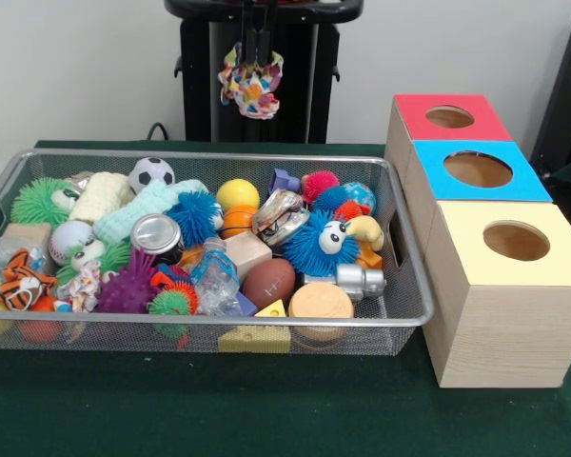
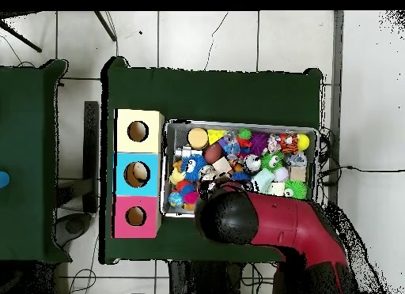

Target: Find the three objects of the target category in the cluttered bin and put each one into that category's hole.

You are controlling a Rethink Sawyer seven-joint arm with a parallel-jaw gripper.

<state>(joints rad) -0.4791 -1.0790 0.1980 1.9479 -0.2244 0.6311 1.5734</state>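
The black gripper (image 1: 257,59) holds a multicoloured, seemingly cloth toy (image 1: 251,84) above the far edge of the wire mesh bin (image 1: 400,314).

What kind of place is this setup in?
Probably a robotics lab or test room. A wire bin crammed with toys sits on a green-covered table, beside three wooden boxes with round holes, cables trail over the tiled floor, and a red robot arm reaches over.
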